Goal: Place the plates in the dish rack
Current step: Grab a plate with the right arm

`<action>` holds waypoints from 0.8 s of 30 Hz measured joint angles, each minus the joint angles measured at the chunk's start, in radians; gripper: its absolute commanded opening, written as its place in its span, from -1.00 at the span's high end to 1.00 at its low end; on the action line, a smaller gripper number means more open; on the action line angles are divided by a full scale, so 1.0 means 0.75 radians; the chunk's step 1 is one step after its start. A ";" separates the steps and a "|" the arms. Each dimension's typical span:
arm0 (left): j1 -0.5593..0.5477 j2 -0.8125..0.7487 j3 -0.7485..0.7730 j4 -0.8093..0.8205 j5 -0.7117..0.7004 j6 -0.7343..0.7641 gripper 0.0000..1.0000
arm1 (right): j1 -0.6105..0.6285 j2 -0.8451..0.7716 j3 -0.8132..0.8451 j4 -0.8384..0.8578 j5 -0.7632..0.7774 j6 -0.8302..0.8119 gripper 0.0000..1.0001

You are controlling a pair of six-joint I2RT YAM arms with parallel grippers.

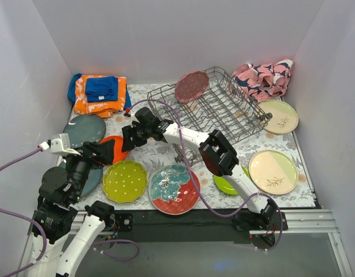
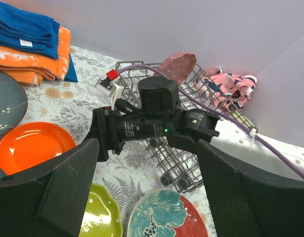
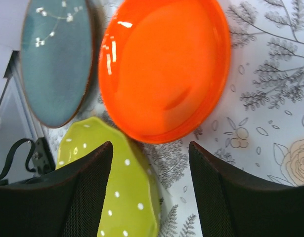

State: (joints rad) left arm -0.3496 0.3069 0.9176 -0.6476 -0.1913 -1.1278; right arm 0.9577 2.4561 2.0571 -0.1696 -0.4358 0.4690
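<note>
At the left of the table (image 1: 165, 156), the right end effector (image 3: 151, 148) hangs spread open over the orange plate (image 3: 164, 69), gripping nothing. A teal plate (image 3: 55, 59) and a yellow-green dotted plate (image 3: 117, 192) lie just beside the orange one. The left end effector (image 2: 147, 143) is likewise released and empty, and it points at the right arm's wrist. The dish rack (image 1: 223, 112) sits at the far middle, with a pink dotted plate (image 1: 191, 86) standing in its far left end. A floral plate (image 1: 174, 189), a lime plate (image 1: 223, 186), a near cream plate (image 1: 273, 172) and a far cream plate (image 1: 279, 117) lie flat on the table outside the rack.
</note>
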 measured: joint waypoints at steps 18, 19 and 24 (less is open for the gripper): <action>0.000 0.011 -0.009 -0.004 0.023 -0.076 -0.58 | 0.000 0.110 0.012 0.083 0.126 0.252 0.15; 0.000 0.012 -0.009 -0.003 0.027 -0.084 -0.58 | 0.000 0.114 0.013 0.087 0.130 0.272 0.23; 0.000 0.017 -0.009 0.001 0.044 -0.122 -0.58 | -0.005 0.138 0.021 0.104 0.133 0.344 0.46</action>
State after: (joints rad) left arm -0.3496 0.3195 0.9112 -0.6468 -0.1581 -1.2194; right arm 0.9539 2.5595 2.0731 -0.0914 -0.3359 0.7273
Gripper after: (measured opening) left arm 0.787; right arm 0.327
